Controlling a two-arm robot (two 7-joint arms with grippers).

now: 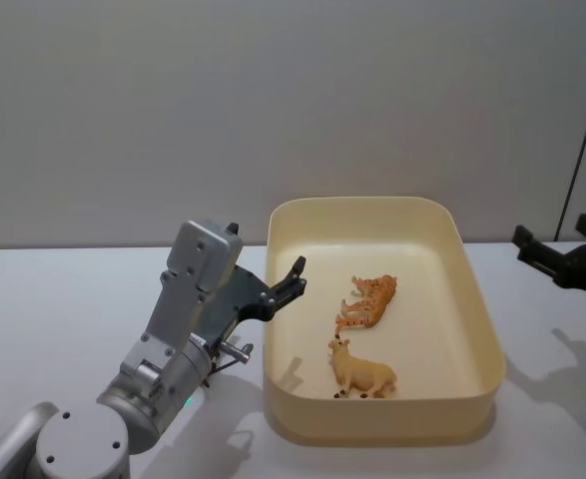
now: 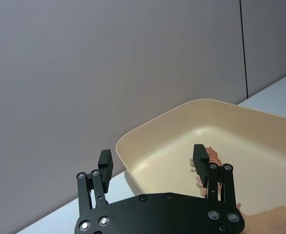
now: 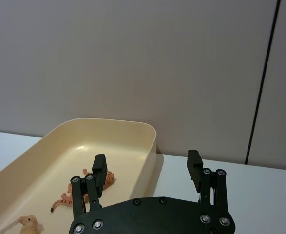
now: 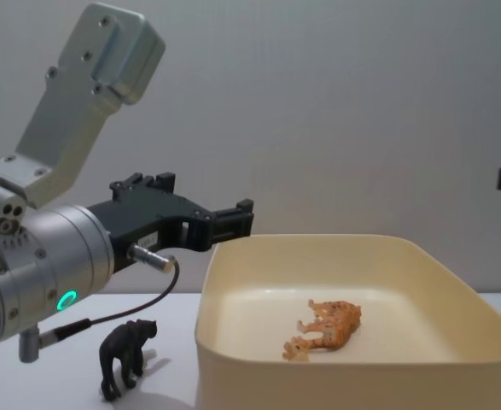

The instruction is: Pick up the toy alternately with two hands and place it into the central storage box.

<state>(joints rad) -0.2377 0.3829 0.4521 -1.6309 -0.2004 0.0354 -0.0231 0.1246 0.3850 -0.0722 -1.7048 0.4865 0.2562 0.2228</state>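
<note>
Left gripper [image 1: 291,284] hangs over the storage box's [image 1: 372,206] left edge, fingers spread wide and empty. Right under it a black toy animal [image 4: 126,354] stands on the worktop [image 1: 53,299], head toward the box. The right gripper [image 3: 146,161], fingers spread too, is in motion farther off.

Wide-spread, empty left claw [image 2: 152,156], cream storage box [image 2: 147,126] beyond it, orange striped toy [image 2: 213,157] inside behind 1 finger
</note>
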